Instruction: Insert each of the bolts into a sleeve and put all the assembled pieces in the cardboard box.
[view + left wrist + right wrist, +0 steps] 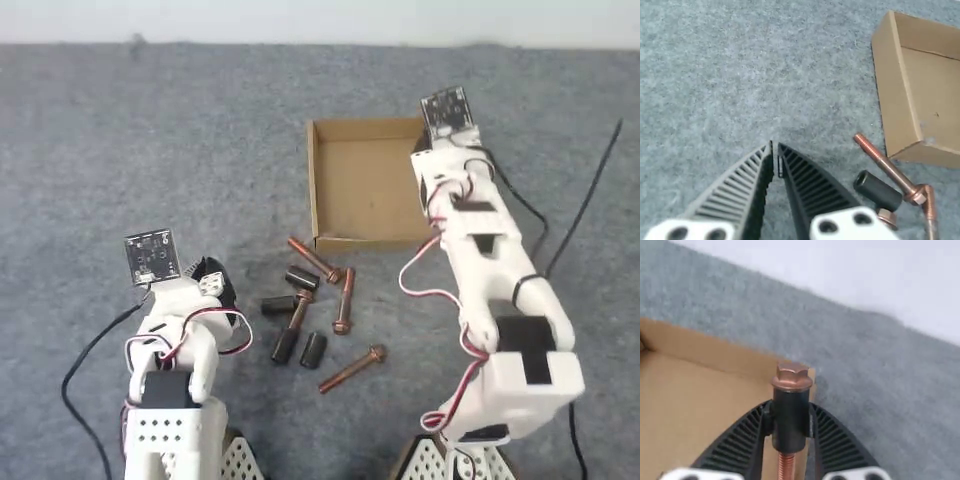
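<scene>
My right gripper (pixel 790 416) is shut on an assembled piece (pixel 790 405), a black sleeve with a copper bolt through it, head up. It hangs over the right edge of the cardboard box (pixel 695 390); from above that arm (pixel 447 150) is at the box's (pixel 365 190) right wall. My left gripper (pixel 775 148) is shut on nothing, over bare carpet left of the parts, and from above it (pixel 207 276) is at the lower left. Loose copper bolts (pixel 315 258) (pixel 345 300) (pixel 352 368) and black sleeves (pixel 302 277) (pixel 313 349) lie below the box. One bolt (pixel 885 162) and a sleeve (pixel 877 190) lie near the left gripper.
Grey carpet (pixel 150 130) covers the table, with free room to the left and behind the box. Another sleeve (pixel 279 305) and a sleeve (pixel 285 345) beside a bolt (pixel 299 308) lie in the same heap. A black cable (pixel 585 200) runs along the right side.
</scene>
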Controlling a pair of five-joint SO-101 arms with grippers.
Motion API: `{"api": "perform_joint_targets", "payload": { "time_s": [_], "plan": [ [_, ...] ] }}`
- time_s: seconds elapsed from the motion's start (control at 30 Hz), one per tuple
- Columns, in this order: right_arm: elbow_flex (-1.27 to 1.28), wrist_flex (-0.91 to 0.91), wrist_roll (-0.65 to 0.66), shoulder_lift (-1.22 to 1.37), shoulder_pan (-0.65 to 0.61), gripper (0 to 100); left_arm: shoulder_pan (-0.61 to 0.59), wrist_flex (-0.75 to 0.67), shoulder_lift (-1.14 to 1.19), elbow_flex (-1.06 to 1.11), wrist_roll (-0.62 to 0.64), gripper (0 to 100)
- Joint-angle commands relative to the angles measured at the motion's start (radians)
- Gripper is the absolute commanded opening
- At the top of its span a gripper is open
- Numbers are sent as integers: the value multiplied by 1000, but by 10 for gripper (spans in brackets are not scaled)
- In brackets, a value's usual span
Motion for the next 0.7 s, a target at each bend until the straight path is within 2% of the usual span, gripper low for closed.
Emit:
{"api": "perform_joint_targets", "payload": {
  "time_s": [0.0,0.3,0.57,0.67],
  "plan": [
    [-178,107,9,35,12,8,-5,-31,-20,-15,-15,11],
    [-387,298,9,199,8,9,-5,-31,-20,-15,-15,11],
    [-485,315,9,309,4,13,-5,-32,-20,-15,-15,11],
    [-491,315,9,312,2,68,-5,-32,-20,-15,-15,11]
  ]
}}
